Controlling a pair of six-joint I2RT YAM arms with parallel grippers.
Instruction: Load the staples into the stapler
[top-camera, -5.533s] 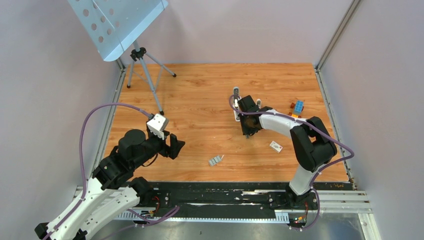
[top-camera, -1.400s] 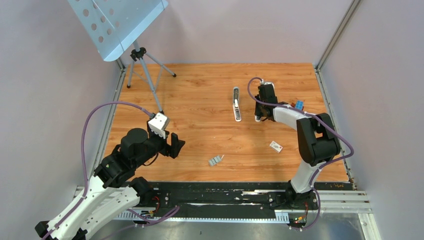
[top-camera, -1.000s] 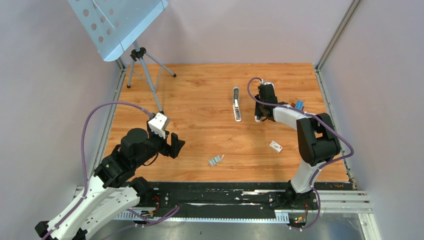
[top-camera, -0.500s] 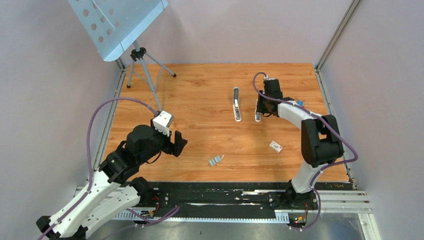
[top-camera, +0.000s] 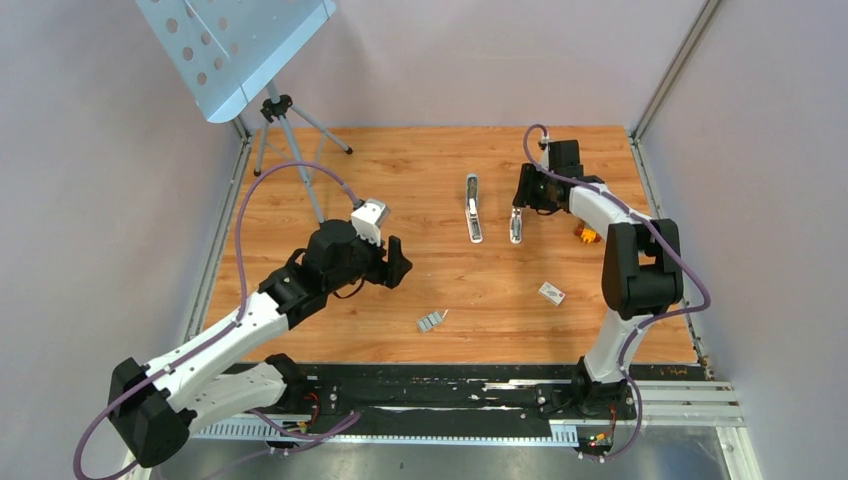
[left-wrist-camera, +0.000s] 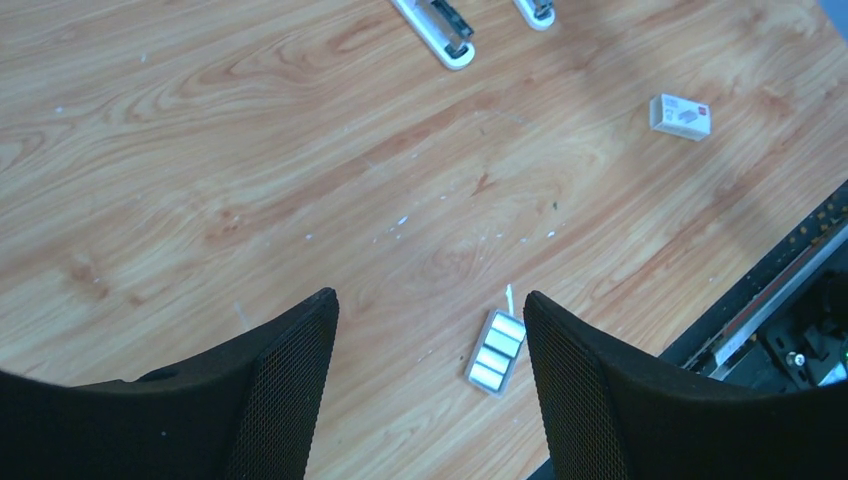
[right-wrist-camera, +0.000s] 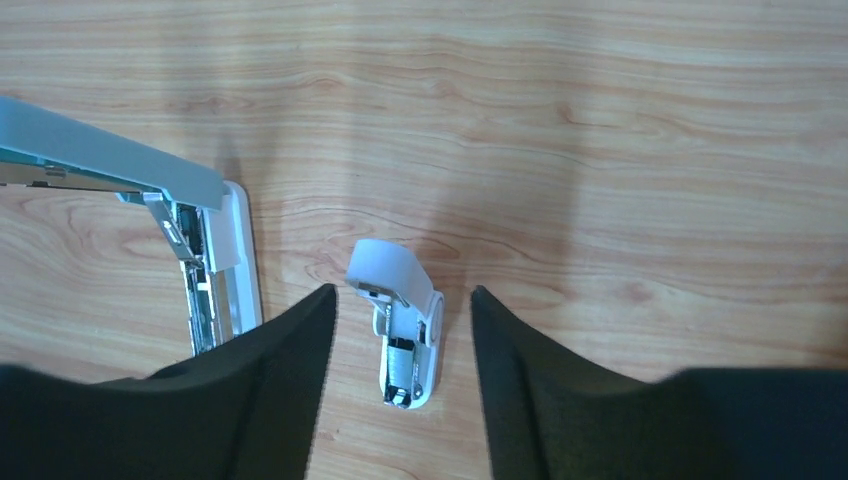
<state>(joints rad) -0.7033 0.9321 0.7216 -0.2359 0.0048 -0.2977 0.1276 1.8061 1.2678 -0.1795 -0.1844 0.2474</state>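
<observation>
Both open, empty: left end effector (left-wrist-camera: 428, 310), right end effector (right-wrist-camera: 400, 296) | stapler (right-wrist-camera: 120, 160) top raised, grey-blue | staples (left-wrist-camera: 495, 352) ribbed, silvery

Small white box (top-camera: 552, 293) lies on wooden table (top-camera: 400, 170); perforated grey panel (top-camera: 232, 45) stands on tripod (top-camera: 276, 105), far-left corner.

The tabletop (top-camera: 400, 180) is smooth wood with wavy lines. The stapler (right-wrist-camera: 205, 260) has smooth pale plastic outside and shiny metal inside. The staples (left-wrist-camera: 496, 352) are shiny ribbed metal. The left gripper (left-wrist-camera: 428, 305) has matt black fingers (left-wrist-camera: 285, 390) with a rough net pattern.
</observation>
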